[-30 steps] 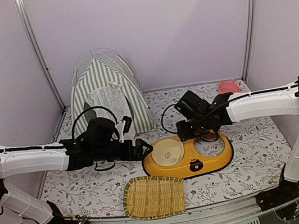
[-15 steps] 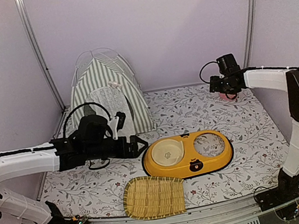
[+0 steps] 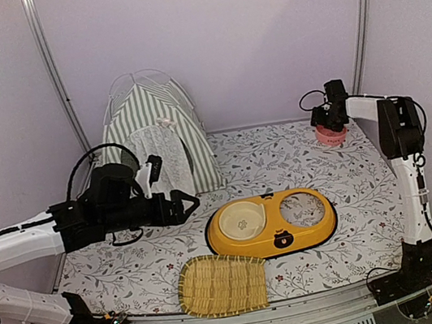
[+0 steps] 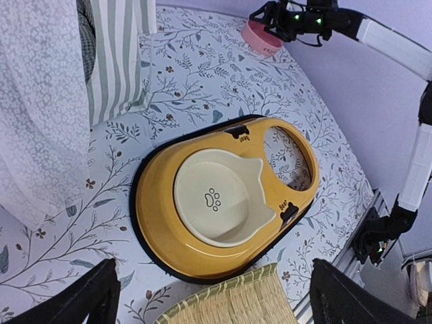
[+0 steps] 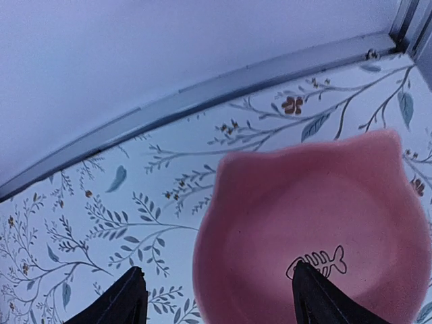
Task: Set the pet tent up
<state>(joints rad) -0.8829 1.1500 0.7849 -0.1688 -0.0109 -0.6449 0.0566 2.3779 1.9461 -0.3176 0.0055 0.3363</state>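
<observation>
The pet tent (image 3: 137, 121), grey-green and white striped with a white lace door curtain (image 3: 155, 151), stands upright at the back left of the floral mat. In the left wrist view its striped wall (image 4: 115, 54) and the lace curtain (image 4: 34, 115) fill the left edge. My left gripper (image 3: 187, 206) hovers open and holds nothing, just in front of the tent. My right gripper (image 3: 330, 121) is at the back right corner, open over a pink cat-shaped bowl (image 5: 317, 223). One right finger hangs over the bowl and the other over the mat, and the gripper (image 5: 219, 297) holds nothing.
A yellow double feeder (image 3: 271, 241) holds a cream bowl (image 3: 242, 222) in its left well. Its right well is a bare hole. In front of the feeder lies a woven bamboo tray (image 3: 221, 284). Walls and metal posts close in the back and sides.
The right arm swung from the yellow feeder to the back right corner over the pink bowl, and its jaws opened wider. The left arm drew back to the left, away from the feeder.
</observation>
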